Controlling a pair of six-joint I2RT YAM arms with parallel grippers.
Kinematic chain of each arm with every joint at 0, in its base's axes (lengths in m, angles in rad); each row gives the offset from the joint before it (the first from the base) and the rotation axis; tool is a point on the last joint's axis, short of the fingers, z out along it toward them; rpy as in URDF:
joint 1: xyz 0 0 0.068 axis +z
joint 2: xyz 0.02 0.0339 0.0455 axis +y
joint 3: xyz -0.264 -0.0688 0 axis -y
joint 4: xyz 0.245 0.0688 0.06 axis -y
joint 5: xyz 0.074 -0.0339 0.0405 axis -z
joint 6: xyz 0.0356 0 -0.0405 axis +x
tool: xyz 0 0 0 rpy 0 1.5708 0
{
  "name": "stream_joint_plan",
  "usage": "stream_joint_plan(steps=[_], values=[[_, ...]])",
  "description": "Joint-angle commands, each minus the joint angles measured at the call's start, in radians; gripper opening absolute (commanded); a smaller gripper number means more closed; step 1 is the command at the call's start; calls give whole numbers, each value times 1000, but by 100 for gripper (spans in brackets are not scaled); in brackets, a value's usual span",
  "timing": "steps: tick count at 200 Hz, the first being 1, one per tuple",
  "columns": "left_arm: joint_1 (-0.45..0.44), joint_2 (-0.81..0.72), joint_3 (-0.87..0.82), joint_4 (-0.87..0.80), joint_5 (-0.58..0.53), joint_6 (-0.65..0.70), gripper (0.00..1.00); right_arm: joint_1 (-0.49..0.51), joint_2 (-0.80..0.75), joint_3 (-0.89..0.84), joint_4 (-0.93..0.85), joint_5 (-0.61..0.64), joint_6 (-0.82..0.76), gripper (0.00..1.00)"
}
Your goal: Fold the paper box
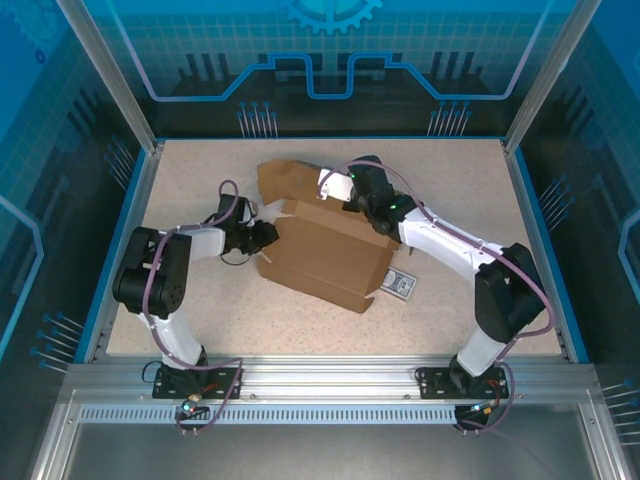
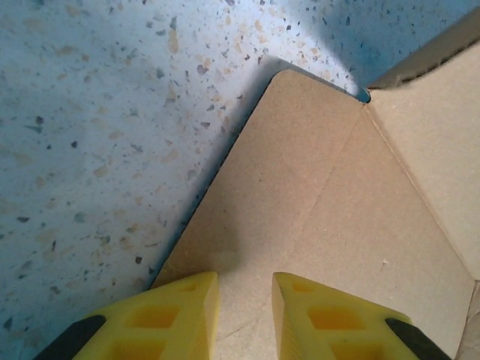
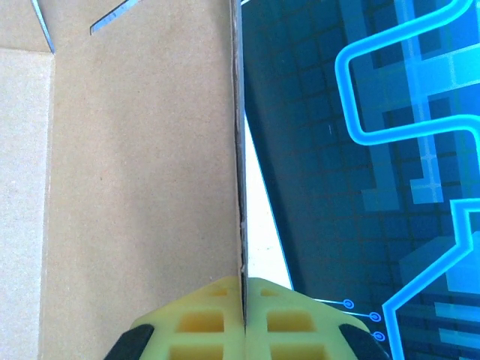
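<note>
The paper box [image 1: 325, 255] is sitting in the middle of the counter [image 1: 200, 190], partly built, its flat brown body lying down while a far panel [image 3: 142, 165] is standing up on edge. The right pincer [image 1: 345, 192] is reaching in from the far right and pinching that panel: in its wrist view the yellow fingers are pressed together, with the thin cardboard edge running straight into the seam between them. The left pincer [image 2: 246, 315] is hovering at the box's left end with its fingers spread and nothing between them, over a rounded side flap [image 2: 315, 195] that is lying nearly flat on the counter.

To my eye the work is somewhere in the middle: one wall is being raised and the side flap is waiting its turn. The next move is probably asking the left pincer to catch or nudge that flap upright along its crease while the right one is keeping the wall steady.

The cardboard is looking plain, matte and slightly fibrous, with crisp scored folds and two narrow slits [image 3: 112, 22] cut near the top of the raised panel. The counter is pale and speckled. A small blue-and-white card [image 1: 400, 283] is lying just beside the box's near right corner.
</note>
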Motion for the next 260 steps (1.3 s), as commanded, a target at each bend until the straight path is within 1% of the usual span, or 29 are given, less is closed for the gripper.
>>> stream_joint_plan(steps=[1, 29, 59, 102, 131, 156, 186, 223, 242, 260], values=[[13, 39, -23, 19, -29, -4, 27, -25, -69, 2, -38, -84, 57, 0], [25, 49, -32, 46, -17, -20, 27, -37, -85, 5, -109, -144, 76, 0], [40, 44, -31, 67, 11, -34, 28, -38, -75, 12, -150, -154, 90, 0], [73, -13, -16, 64, 40, -32, 37, -41, -46, 33, -153, -126, 101, 0], [115, -72, -10, 53, 19, -35, 42, -44, -34, 45, -153, -120, 102, 0], [154, -79, 24, 40, -3, -46, 43, -43, -30, 48, -152, -120, 102, 0], [188, -50, 111, 20, -28, -67, 45, -44, -31, 51, -154, -116, 101, 0], [194, 77, 306, -81, -76, -17, 47, -44, -37, 52, -154, -117, 101, 0], [191, 159, 420, -132, -44, 2, 48, -44, -37, 53, -154, -119, 104, 0], [180, 219, 523, -178, 20, 36, 48, -43, -36, 54, -150, -119, 107, 0]])
